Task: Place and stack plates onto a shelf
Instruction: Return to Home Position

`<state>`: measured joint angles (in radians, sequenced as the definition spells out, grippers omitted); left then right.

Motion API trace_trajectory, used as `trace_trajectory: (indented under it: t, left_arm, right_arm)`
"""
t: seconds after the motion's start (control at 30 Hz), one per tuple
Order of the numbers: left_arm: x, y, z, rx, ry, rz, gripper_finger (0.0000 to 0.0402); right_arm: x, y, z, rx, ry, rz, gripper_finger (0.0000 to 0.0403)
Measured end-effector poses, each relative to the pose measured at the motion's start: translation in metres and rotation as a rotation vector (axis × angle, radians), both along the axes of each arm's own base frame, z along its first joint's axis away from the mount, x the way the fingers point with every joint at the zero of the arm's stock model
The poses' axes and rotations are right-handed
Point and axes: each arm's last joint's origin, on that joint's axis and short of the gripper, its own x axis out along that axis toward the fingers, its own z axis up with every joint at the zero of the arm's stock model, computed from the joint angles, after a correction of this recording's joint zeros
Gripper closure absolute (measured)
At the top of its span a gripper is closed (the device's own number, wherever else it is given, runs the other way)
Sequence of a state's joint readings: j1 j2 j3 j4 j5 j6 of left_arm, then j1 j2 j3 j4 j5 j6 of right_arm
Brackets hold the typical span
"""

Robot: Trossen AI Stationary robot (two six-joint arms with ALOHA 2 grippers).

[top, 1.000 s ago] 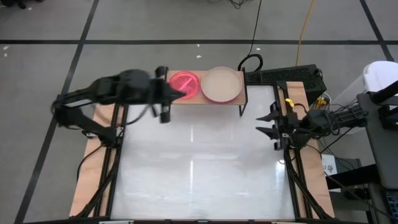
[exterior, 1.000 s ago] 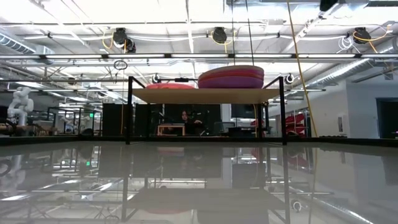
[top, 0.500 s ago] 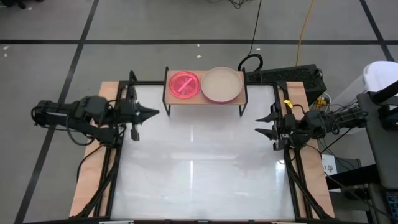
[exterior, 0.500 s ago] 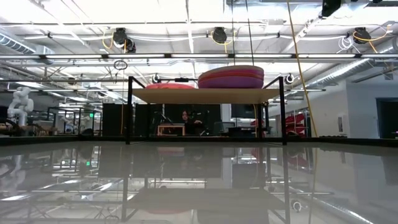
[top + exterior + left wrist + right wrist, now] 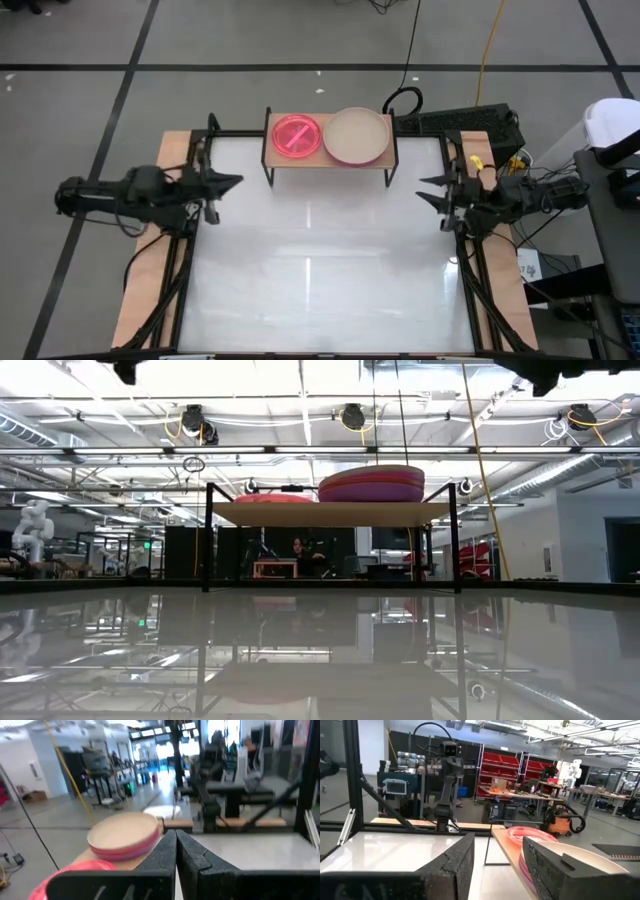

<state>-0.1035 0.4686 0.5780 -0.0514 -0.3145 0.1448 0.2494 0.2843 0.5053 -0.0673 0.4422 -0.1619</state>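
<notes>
The shelf [image 5: 330, 160], a light-wood board on black legs, stands at the table's far edge. On its left half lies a small pink plate stack [image 5: 297, 135], on its right half a larger stack topped by a beige plate [image 5: 357, 135]. The low view shows red and purple plates [image 5: 372, 485] under the beige one. My left gripper [image 5: 238, 181] is shut and holds nothing. It hovers over the table's left edge, pointing level toward the right. My right gripper [image 5: 422, 190] is open and holds nothing, and it hovers over the right edge facing left.
The white tabletop [image 5: 320, 270] lies between two wooden side strips [image 5: 150, 270] with black frame rails. Black and yellow cables [image 5: 490, 60] run on the floor behind the shelf. White equipment [image 5: 610, 130] stands to the right of the table.
My left gripper has drawn back from the shelf's left end, beside the pink plates, toward the table's left edge, and has sunk. It now points level over the left rail. The plates and shelf have not moved. My right gripper has turned slightly in place.
</notes>
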Motion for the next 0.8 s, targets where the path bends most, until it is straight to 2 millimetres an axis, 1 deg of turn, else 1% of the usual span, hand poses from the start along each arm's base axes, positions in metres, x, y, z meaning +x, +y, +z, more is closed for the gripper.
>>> trace_trajectory:
  t: [0.2, 0.3, 0.4, 0.5, 0.57, 0.67, 0.8]
  left_arm:
    - [-0.034, 0.004, 0.004, -0.015, -0.147, 0.004, 0.0398]
    - [-0.041, 0.005, -0.007, -0.024, -0.163, 0.001, 0.0398]
    - [-0.042, 0.005, -0.026, -0.037, -0.158, -0.001, 0.0398]
    - [-0.038, 0.004, -0.049, -0.047, -0.147, -0.003, 0.0398]
    - [-0.036, 0.004, -0.062, -0.062, -0.173, -0.005, 0.0398]
    - [-0.033, 0.004, -0.082, -0.079, -0.202, -0.008, 0.0396]
    - [-0.029, 0.003, -0.107, -0.093, -0.234, -0.007, 0.0388]
  right_arm:
    - [-0.026, -0.007, -0.003, 0.022, -0.028, -0.002, 0.0255]
    - [-0.038, -0.010, -0.004, 0.032, -0.057, -0.002, 0.0255]
    - [-0.044, -0.011, -0.008, 0.039, -0.086, -0.001, 0.0255]
    - [-0.038, -0.010, -0.018, 0.031, -0.051, 0.000, 0.0255]
    - [-0.033, -0.008, -0.026, 0.035, -0.033, 0.000, 0.0255]
    - [-0.024, -0.006, -0.043, 0.033, -0.019, -0.001, 0.0255]
    - [-0.012, -0.003, -0.066, 0.040, -0.051, 0.000, 0.0263]
